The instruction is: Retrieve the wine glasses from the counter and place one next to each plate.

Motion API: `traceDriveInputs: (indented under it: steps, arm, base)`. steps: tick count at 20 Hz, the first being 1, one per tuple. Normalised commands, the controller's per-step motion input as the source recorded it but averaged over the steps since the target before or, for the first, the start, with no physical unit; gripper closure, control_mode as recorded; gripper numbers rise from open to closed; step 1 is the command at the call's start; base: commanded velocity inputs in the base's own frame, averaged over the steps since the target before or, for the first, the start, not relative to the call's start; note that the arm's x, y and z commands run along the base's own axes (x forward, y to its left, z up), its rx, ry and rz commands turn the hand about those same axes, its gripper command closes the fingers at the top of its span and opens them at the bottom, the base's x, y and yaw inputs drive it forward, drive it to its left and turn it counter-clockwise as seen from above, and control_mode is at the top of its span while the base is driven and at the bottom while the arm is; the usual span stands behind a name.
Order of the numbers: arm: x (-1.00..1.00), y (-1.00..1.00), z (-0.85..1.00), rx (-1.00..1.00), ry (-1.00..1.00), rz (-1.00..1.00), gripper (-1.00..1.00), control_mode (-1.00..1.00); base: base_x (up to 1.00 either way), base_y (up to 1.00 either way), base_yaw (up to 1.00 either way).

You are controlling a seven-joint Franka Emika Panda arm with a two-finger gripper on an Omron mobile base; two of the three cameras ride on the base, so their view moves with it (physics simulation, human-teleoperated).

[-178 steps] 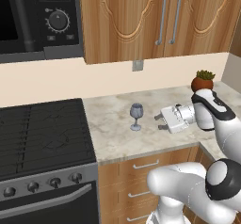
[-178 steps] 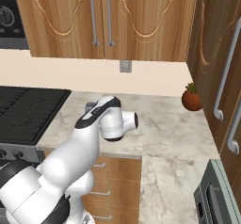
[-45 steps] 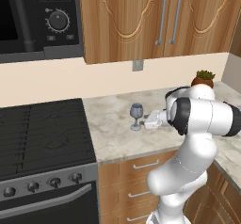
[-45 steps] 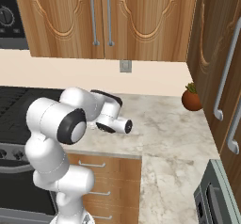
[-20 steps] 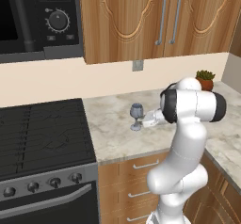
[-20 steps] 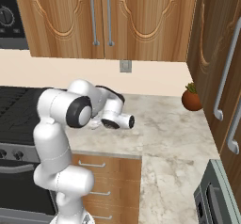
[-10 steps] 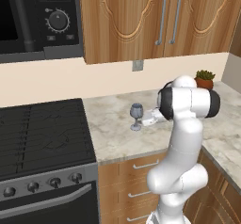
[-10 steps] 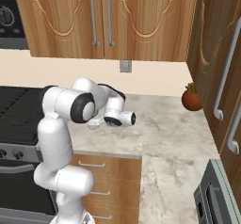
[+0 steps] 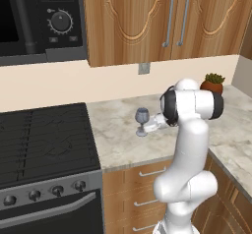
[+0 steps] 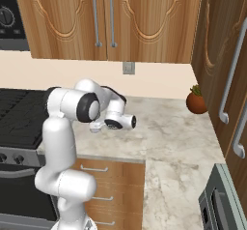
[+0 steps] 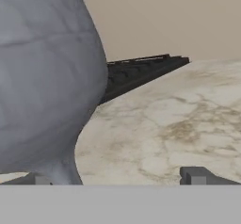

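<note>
Looming wine glass [image 11: 44,77] hides claw's [image 11: 117,176] left fingertip.

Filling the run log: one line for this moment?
phase: reaching | gripper: open beside wine glass | glass: upright on counter

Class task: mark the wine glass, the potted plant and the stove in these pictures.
wine glass [image 9: 142,115], left base view, on its bowl
potted plant [image 10: 196,103], right base view, on its round pot
stove [image 9: 44,139], left base view, on its black grates
</note>
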Motion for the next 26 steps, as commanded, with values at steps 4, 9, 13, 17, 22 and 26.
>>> traceDriveInputs:
  steps: [4,9,13,17,22,26]
  arm:
    - [0.06,0.1,-0.19,-0.01,0.0,0.01,-1.0,-1.0]
    - [0.02,0.01,-0.07,0.0,0.0,0.01,1.0,-1.0]
    - [0.0,0.05,0.03,0.0,0.0,0.0,1.0,-1.0]
    - [0.01,0.24,0.43,0.0,0.0,0.0,1.0,-1.0]
    - [0.01,0.32,0.81,-0.04,0.0,-0.02,1.0,-1.0]
    - [-0.07,0.14,0.69,-0.17,-0.11,-0.03,1.0,-1.0]
  base:
    - [0.0,0.0,0.0]
    - [0.0,0.0,0.0]
    - [0.0,0.0,0.0]
    - [0.0,0.0,0.0]
    - [0.0,0.0,0.0]
    - [0.0,0.0,0.0]
